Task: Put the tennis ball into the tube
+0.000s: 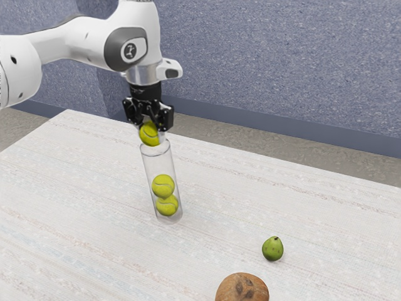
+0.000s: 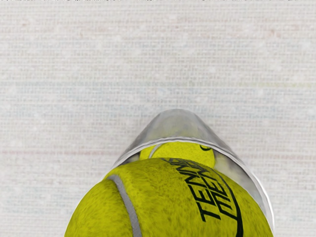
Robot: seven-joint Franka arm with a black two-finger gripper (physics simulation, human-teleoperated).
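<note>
the tennis ball (image 1: 149, 134) is clamped between the fingers (image 1: 166, 119), just above the mouth of the clear tube (image 1: 159, 164). inside this tube, inward from the tabletop's (image 1: 75, 188) far edge, two other balls (image 1: 163, 186) are seen.

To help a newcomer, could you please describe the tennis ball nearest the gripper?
On the pale table stands a clear tube. At its open top, the black gripper holds a yellow-green ball. The two lower balls are inside the tube, well below the gripper.
</note>
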